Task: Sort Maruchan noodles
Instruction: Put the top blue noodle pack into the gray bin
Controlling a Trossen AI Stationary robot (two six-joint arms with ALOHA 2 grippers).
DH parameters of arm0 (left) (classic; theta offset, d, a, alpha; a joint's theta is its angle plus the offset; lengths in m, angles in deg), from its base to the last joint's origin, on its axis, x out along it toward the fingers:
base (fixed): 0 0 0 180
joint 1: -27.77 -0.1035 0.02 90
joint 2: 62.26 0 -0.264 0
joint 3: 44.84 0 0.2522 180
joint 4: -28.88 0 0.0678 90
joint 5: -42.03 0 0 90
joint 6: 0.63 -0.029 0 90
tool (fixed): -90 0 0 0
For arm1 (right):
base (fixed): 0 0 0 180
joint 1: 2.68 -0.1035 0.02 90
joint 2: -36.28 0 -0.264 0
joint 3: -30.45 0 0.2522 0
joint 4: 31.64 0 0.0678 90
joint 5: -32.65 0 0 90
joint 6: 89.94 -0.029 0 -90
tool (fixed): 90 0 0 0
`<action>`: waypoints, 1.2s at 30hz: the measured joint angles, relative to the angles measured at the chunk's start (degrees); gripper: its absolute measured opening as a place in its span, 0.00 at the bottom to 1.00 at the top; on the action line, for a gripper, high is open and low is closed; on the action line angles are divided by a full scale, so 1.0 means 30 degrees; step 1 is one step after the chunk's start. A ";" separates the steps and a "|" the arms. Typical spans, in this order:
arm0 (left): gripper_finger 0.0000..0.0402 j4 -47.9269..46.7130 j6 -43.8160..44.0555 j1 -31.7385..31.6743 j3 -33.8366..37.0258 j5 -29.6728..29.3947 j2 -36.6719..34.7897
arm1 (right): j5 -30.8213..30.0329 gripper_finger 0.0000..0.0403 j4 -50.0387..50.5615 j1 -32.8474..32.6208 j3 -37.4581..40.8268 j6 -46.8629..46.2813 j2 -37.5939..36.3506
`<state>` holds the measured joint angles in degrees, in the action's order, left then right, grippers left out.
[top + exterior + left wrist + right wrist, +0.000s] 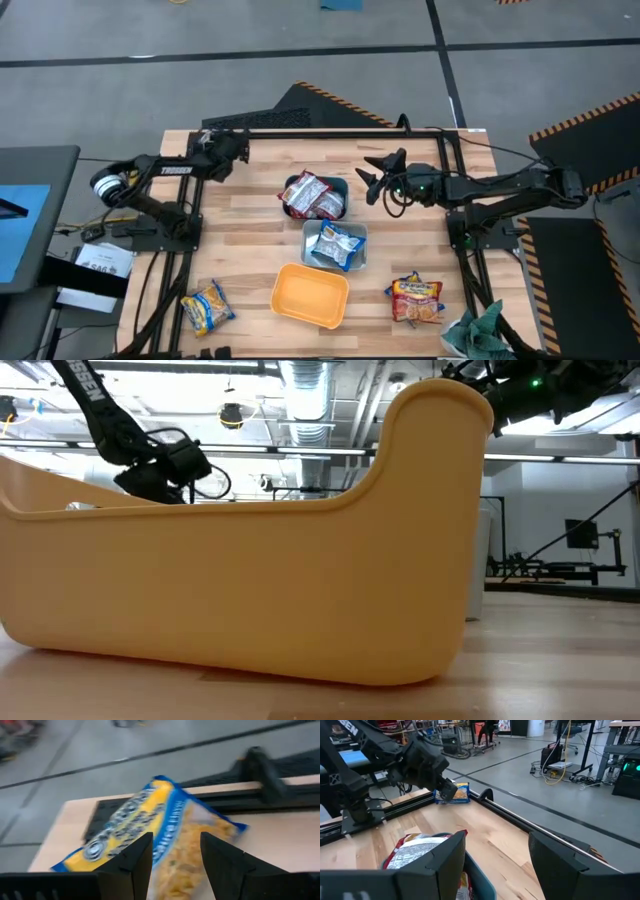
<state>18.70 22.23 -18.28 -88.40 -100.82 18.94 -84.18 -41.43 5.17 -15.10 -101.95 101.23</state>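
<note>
My left gripper (240, 152) (175, 840) is at the table's far left, part open at a yellow-and-blue noodle packet (150, 825) (454, 793). My right gripper (368, 180) (495, 837) hovers open just right of the teal tub (343, 190), which holds red-silver packets (312, 196) (417, 851). Blue-white packets (335, 245) lie in the pale-blue tub (361, 232). The orange tub (310, 296) (240, 560) holds nothing that I can see. One yellow packet (208, 306) lies flat near the left front corner, and red-orange packets (415, 298) lie at the right front. My left gripper does not yet pinch the yellow-and-blue packet between its two fingers. The fingers come at it roughly level, and the packet is ahead of them toward the far rail (462, 793). Whether it rests on the table cannot be told.
A black frame rail (330, 131) runs along the table's far edge, and posts stand by each arm base. A dark green cloth (480, 328) lies at the right front corner. Bare wood shows between the left arm and the tubs. In the low view the orange tub blocks most of the table.
</note>
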 joint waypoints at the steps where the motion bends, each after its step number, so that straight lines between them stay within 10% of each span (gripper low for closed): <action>1: 0.38 0.0045 0.0436 0.0062 0.0002 -0.0711 0.0297 | 0.0000 0.59 0.0000 0.0000 0.0000 0.0000 0.0000; 18: 0.37 -0.0785 0.3373 0.0361 0.0015 -0.1331 0.1118 | 0.0000 0.59 0.0197 0.0000 0.0000 -0.0015 0.0000; 27: 0.03 -0.1204 0.3270 0.0361 0.0040 -0.1354 0.1110 | 0.0000 0.59 0.0204 0.0000 0.0000 -0.0044 0.0000; 36: 0.00 0.1022 0.2376 0.0608 0.1441 -0.1779 0.1103 | -0.0002 0.59 0.0209 0.0000 0.0000 -0.0036 0.0000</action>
<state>21.77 29.35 -16.46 -84.08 -106.16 22.25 -84.18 -40.81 5.17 -15.10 -102.06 101.23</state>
